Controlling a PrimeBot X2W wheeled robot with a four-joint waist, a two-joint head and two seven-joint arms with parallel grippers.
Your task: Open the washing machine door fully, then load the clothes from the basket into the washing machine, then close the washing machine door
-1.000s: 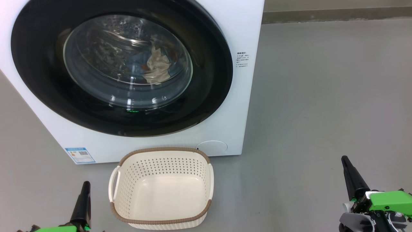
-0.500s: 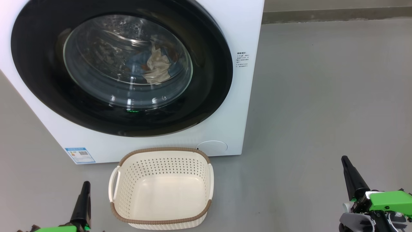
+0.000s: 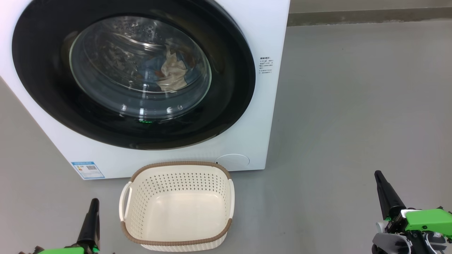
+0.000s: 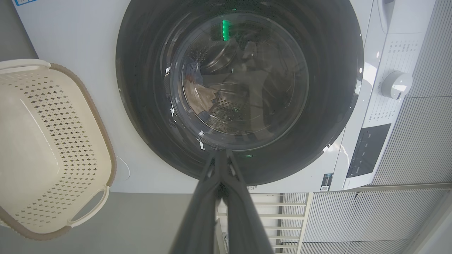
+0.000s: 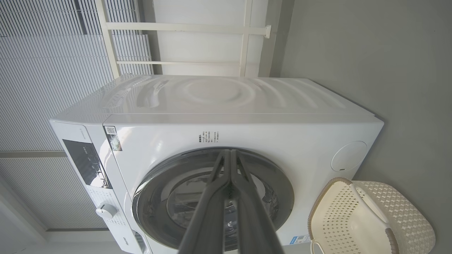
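The white washing machine (image 3: 261, 116) stands at the upper left, its round black door (image 3: 233, 98) shut flat against the front. Through the glass window, clothes (image 3: 173, 72) lie inside the drum, cream and blue. On the floor in front sits the cream basket (image 3: 176, 243) with a brown rim, nothing in it. My left gripper (image 3: 94, 201) is low at the left of the basket, shut and holding nothing. My right gripper (image 3: 378, 173) hangs far to the right, also shut and holding nothing. Both wrist views show the door (image 4: 141, 106) (image 5: 279, 187) beyond closed fingertips (image 4: 220, 155) (image 5: 229, 155).
Grey floor (image 3: 353, 106) stretches to the right of the machine up to a wall base (image 3: 367, 16). A control panel and white dial (image 4: 395, 84) sit above the door. A slatted wall and white rails (image 5: 197, 42) lie behind the machine.
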